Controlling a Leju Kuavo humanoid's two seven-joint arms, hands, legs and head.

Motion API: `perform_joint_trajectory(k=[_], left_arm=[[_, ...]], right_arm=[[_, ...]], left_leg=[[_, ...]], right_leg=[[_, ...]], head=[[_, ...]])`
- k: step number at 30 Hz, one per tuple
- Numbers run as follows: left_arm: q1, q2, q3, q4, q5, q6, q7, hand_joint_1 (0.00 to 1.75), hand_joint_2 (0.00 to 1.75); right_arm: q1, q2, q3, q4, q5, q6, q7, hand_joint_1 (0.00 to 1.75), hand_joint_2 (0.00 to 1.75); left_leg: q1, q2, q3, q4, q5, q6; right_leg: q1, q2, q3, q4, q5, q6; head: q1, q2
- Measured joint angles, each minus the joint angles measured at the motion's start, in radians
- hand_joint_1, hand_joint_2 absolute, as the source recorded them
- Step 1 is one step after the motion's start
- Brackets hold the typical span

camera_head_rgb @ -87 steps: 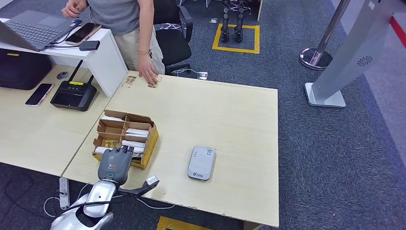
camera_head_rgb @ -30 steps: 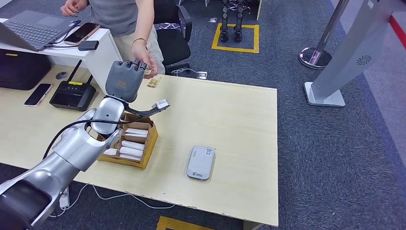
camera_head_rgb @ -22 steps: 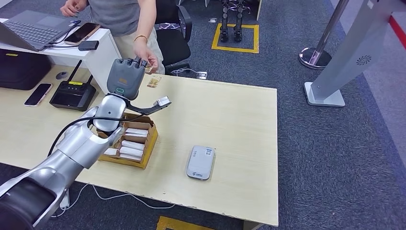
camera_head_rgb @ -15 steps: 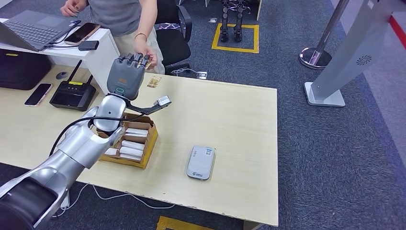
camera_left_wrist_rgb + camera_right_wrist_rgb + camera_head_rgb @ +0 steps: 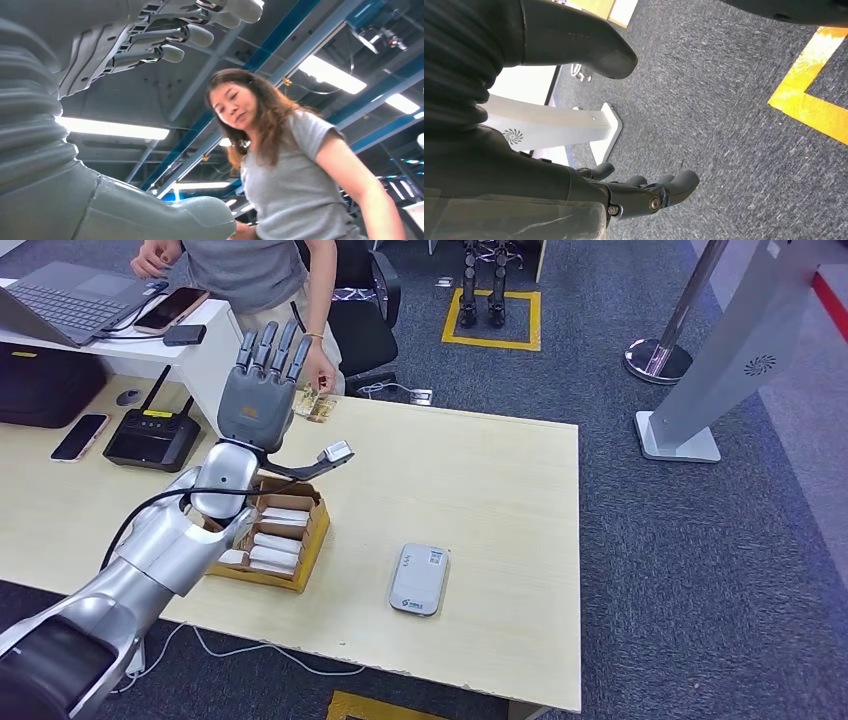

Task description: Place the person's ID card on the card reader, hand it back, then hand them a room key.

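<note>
Cardboard box [image 5: 262,530] near the left edge holds white cards; card reader [image 5: 419,580] lies right; left hand [image 5: 258,390] raised, spread, empty.

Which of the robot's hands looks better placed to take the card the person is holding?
Left. The grey left hand is raised open beside the person's hand with the small card; the right hand hangs near the carpet.

The right hand [image 5: 589,125] enters from the frame's left edge, thumb at upper left and dark fingers [image 5: 659,192] lower centre, spread and holding nothing. Behind lies grey carpet [image 5: 704,100], a yellow floor marking [image 5: 819,100] at right, and a white stand base [image 5: 569,132] left of centre.
</note>
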Motion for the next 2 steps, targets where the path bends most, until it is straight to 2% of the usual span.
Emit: perform_joint_trajectory(k=[2], left_arm=[[0.018, 0.016, 0.007, -0.017, 0.0, 0.002, 0.018, 0.0, 1.75]], right_arm=[[0.001, 0.0, 0.0, 0.0, -0.005, -0.002, -0.001, 0.0, 1.75]], left_leg=[[0.0, 0.0, 0.0, 0.0, 0.0, 0.0]], right_leg=[[0.0, 0.0, 0.0, 0.0, 0.0, 0.0]], head=[[0.0, 0.0]])
